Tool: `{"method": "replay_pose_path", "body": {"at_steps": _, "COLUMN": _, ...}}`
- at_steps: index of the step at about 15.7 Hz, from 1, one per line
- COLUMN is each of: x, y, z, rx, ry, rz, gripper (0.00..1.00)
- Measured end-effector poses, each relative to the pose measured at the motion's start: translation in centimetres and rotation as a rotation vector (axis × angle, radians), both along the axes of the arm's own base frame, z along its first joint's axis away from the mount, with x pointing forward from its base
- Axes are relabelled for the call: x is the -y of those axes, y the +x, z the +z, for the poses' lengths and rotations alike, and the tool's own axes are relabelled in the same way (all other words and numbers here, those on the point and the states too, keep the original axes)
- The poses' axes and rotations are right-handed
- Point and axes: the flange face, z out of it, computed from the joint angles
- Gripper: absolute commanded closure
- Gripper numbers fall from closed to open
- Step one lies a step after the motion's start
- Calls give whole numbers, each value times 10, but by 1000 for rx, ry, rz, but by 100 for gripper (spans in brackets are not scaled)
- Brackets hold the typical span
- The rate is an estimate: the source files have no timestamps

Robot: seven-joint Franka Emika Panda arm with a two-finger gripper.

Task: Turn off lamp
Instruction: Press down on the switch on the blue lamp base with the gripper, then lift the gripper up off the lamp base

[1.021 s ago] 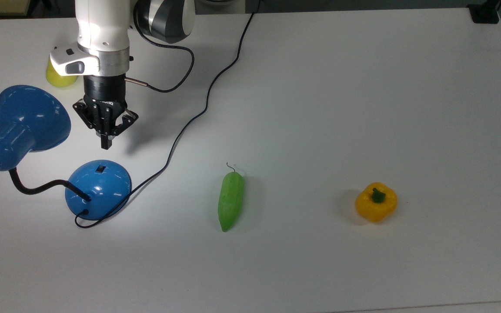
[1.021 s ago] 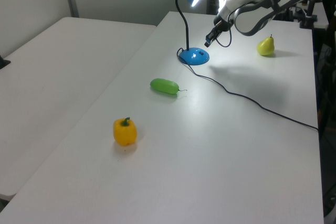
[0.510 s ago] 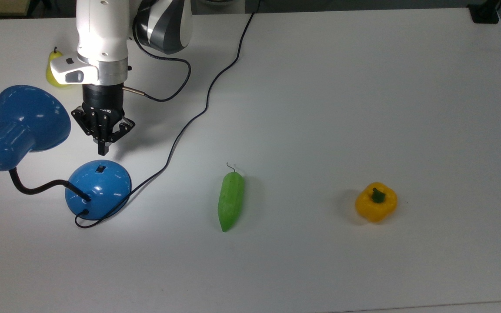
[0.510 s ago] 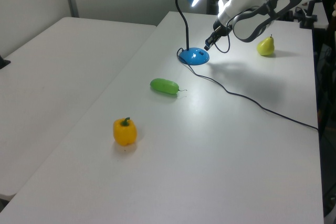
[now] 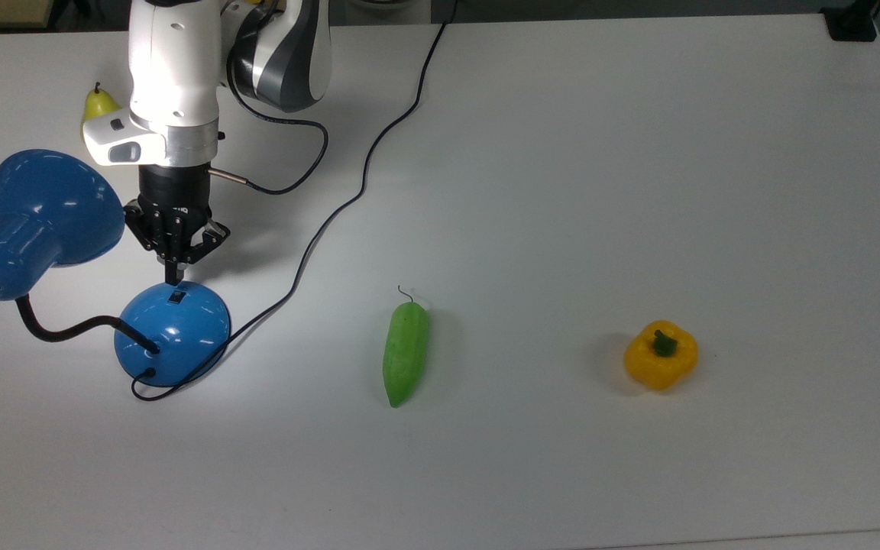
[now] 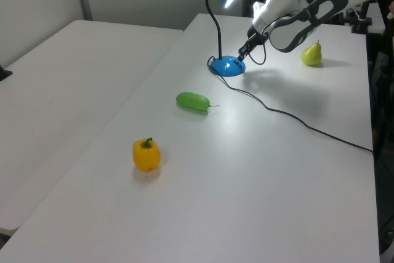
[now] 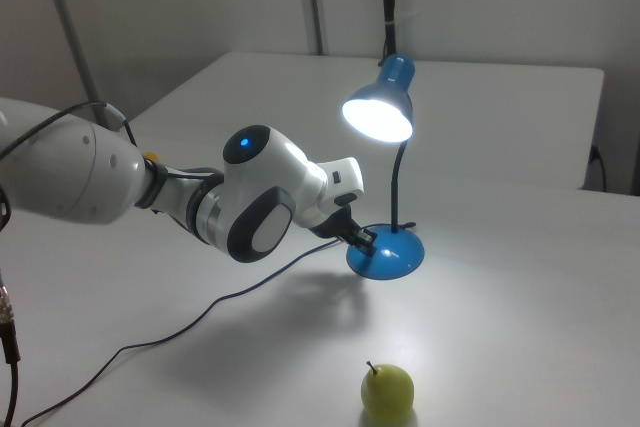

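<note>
The blue lamp (image 5: 43,206) stands at the top view's left, its shade (image 7: 380,112) glowing in the right view. Its black neck bends down to the domed base (image 5: 173,330), which carries a small black switch (image 5: 176,297) near the top. My gripper (image 5: 175,279) is shut, its tips pointing down right above the switch, touching or nearly touching the base. In the left view my gripper (image 6: 241,57) sits at the edge of the base (image 6: 226,66). A black cord (image 5: 333,214) runs from the base across the table.
A green cucumber (image 5: 406,353) lies mid-table and a yellow bell pepper (image 5: 661,355) further to the top view's right. A yellow pear (image 5: 98,105) sits behind my arm at the top view's upper left. The white table (image 5: 600,191) stretches wide to the right.
My gripper has come down and toward the lamp base, from well above it to right at the switch. The lamp stays lit.
</note>
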Motion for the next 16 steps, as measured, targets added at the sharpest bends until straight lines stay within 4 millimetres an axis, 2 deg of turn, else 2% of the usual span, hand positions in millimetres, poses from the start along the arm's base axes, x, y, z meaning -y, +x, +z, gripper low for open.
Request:
{"method": "replay_pose_path", "body": {"at_steps": 5, "x": 1, "y": 6, "z": -5, "rx": 0, "ry": -5, "rz": 1, "gripper": 100}}
{"method": "replay_pose_path", "body": {"at_steps": 16, "x": 2, "y": 7, "z": -11, "rx": -9, "ry": -6, "rz": 1, "gripper": 100}}
